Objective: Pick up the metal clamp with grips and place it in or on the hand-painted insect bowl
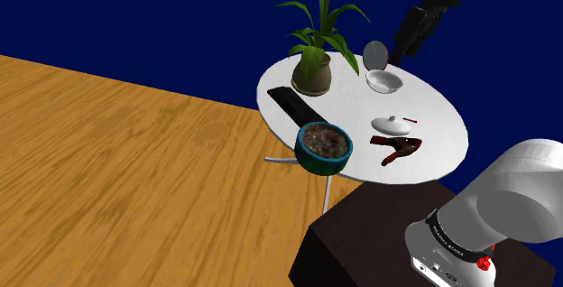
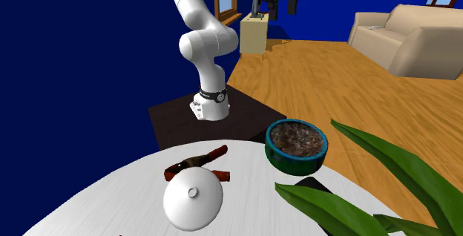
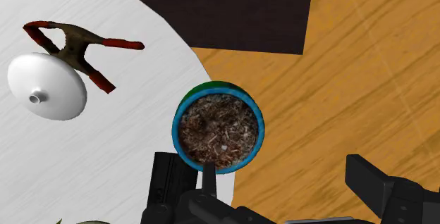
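Gripper (image 1: 400, 50) spread wide, high over the near-left rim of a round white table (image 1: 433, 105).

In the shoulder view, from the left: grainy wood floor (image 1: 135, 168); a flat black slab (image 1: 293, 103); a long-leafed plant (image 1: 316, 46) in a round pot; the bowl (image 1: 323, 143), squat and round, teal-blue outside and mottled brown inside, at the table's near-left rim. Right of it sit a smooth white domed lid (image 1: 390, 124) with a knob and, just beside the lid on its near side, the clamp (image 1: 397, 147), dull brown with red grips, arms splayed. In the wrist view the blocky black fingers (image 3: 166, 180) stand apart, clasping nothing.
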Motion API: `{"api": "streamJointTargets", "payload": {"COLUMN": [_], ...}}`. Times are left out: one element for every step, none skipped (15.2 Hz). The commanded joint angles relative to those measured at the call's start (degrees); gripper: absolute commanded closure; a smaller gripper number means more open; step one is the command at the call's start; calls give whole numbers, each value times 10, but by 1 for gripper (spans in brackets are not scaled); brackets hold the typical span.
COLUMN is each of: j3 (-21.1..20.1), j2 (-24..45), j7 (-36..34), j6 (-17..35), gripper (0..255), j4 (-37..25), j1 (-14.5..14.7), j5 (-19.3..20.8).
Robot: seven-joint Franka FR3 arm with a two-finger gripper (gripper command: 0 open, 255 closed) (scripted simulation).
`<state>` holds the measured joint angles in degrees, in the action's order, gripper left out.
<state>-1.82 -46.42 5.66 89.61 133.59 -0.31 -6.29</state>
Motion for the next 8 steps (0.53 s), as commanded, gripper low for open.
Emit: {"api": "streamJointTargets", "payload": {"j3": [0, 8, 16, 25, 35, 44, 55, 65], "j2": [0, -14, -27, -40, -52, -64, -75, -86], "j7": [0, 24, 48, 72, 96, 120, 145, 169], "j6": [0, 7, 15, 22, 29, 36, 43, 50], "gripper": [0, 0, 0, 0, 0, 0, 0, 0], "j4": [0, 23, 46, 68, 90, 111, 132, 152], "j1": [0, 5, 10, 15, 19, 23, 27, 30], "j5": [0, 6, 12, 19, 27, 36, 45, 55]}}
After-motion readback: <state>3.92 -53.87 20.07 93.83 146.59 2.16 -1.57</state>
